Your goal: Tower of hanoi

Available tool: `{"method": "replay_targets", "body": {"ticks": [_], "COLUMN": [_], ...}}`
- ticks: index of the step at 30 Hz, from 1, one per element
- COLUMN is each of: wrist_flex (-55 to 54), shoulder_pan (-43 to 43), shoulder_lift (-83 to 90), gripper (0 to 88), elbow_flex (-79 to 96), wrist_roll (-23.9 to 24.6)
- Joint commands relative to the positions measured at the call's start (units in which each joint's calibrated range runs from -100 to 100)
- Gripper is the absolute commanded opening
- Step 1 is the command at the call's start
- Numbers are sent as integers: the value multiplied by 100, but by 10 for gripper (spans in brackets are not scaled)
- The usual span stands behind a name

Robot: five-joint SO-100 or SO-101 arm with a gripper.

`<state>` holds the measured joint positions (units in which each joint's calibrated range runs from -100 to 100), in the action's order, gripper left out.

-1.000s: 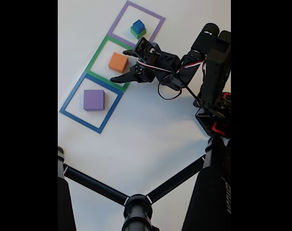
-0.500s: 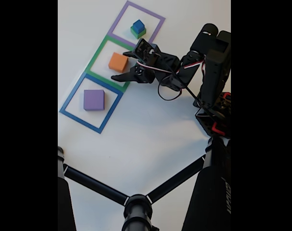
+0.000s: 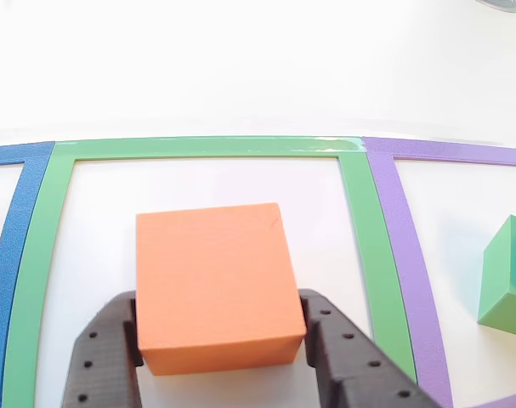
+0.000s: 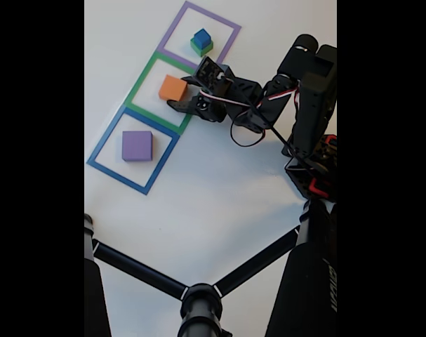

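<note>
the step in hand is judged to be the grasp of the orange block (image 3: 213, 285). in the other view the tool (image 3: 219, 340) is seen with one finger (image 3: 104, 357) at 9 o'clock of the block and the other at 3 o'clock, both pressed to its sides, so the tool is closed around the orange block, which rests on the white worktop (image 4: 220, 196) inside the green outline (image 4: 144, 77). for the next move a straight lift is probably needed before the block is carried to another outline.

the outlines serve as containers. in the fixed view the purple outline (image 4: 227, 24), at 12 o'clock of the green one, holds the green block (image 4: 202, 48) with the blue cube (image 4: 201, 37) on top. the blue outline (image 4: 104, 144), at 7 o'clock, holds the purple block (image 4: 137, 145).
</note>
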<state>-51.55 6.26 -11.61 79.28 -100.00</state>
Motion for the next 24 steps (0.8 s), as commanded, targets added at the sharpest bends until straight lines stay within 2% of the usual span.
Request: {"method": "replay_targets", "body": {"ticks": [1, 9, 13, 18, 24], "wrist_flex": [46, 507, 1333, 3390, 7155], "shoulder_pan": [-41, -12, -60, -108, -3], "shoulder_lift": [51, 414, 1238, 2941, 4806], "gripper": [100, 85, 86, 85, 81], "elbow_flex": [-19, -110, -101, -283, -1546], "wrist_roll": [0, 0, 0, 0, 0]}}
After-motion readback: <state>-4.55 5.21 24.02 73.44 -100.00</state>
